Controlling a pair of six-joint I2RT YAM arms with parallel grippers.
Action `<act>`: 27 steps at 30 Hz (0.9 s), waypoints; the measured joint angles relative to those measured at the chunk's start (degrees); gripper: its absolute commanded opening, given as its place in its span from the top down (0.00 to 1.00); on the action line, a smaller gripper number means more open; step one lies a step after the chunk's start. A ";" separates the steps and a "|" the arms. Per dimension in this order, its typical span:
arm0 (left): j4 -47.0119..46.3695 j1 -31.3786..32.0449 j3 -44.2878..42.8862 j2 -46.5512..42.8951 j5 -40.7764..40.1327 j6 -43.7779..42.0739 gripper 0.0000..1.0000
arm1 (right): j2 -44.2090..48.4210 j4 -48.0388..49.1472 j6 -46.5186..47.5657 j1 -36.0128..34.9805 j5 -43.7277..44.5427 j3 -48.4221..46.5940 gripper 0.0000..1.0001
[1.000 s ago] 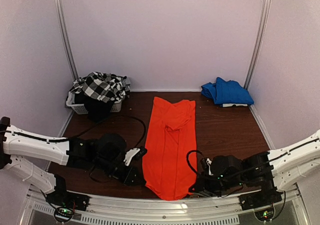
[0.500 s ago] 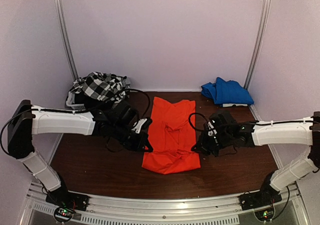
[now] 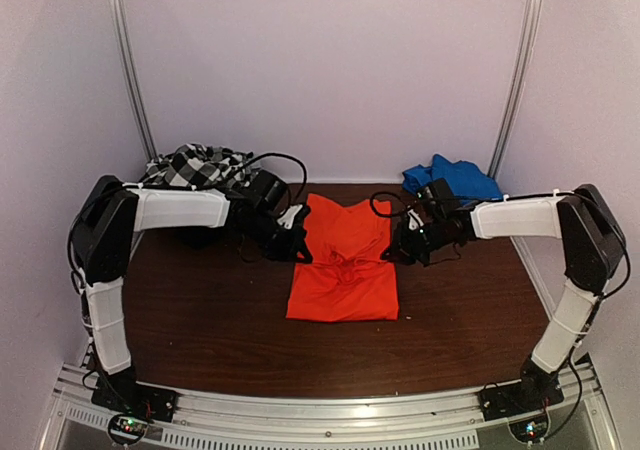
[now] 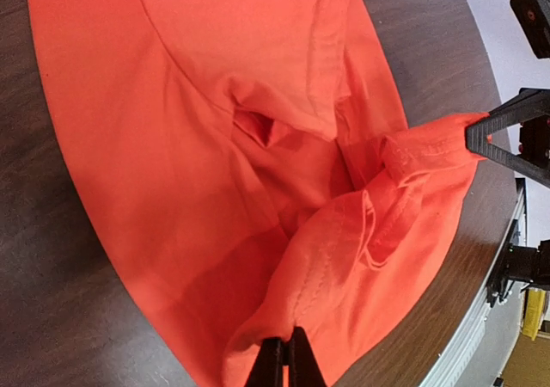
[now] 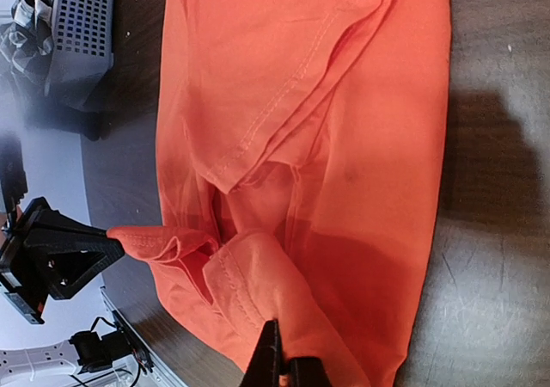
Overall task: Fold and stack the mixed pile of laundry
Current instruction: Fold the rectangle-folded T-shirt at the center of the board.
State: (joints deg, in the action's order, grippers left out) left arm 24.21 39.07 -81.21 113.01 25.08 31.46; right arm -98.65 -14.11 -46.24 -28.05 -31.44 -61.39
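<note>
The orange-red shirt (image 3: 340,275) is found mid-way across the table (image 3: 190,330), betw. the two arms, its near part doubled back over the rest. The L claw (image 4: 288,357) is pressed together on one hem corner. The R claw (image 5: 277,363) is pinched on the opp. corner, w/ cloth bunched at both sets of tips in the wrist views. The corners are held apart & at approx. equal height, prob. so the hem is spread and the fold can land square; some slack is seen sagging betw. them. The hem is held over the shirt's middle, not yet laid down.

Step judged: shirt being folded in half, release outstanding. The checked garment (image 3: 195,165) is heaped on the white basket (image 5: 82,13) at the far L corner, not yet folded; a black item can't be made out for certain. The blue folded cloth (image 3: 455,182) at far R prob. marks the stack spot. Risk: if one corner is let go first, a skewed fold edge is likely.
</note>
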 measured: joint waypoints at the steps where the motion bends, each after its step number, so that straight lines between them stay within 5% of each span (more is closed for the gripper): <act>1: 0.07 -0.22 -0.81 1.05 0.09 -0.24 1.00 | -1.46 0.00 0.68 0.46 -0.52 -1.07 1.00; 27: 1.22 -5.75 -9.42 8.81 1.53 -4.46 1.00 | -10.43 1.64 5.35 5.70 -6.10 -8.37 1.00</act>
State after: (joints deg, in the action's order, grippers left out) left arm 25.43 33.32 -90.63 121.82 26.61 27.00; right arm -109.08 -12.47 -40.88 -22.35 -37.54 -69.76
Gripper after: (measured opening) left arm 0.018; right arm 0.010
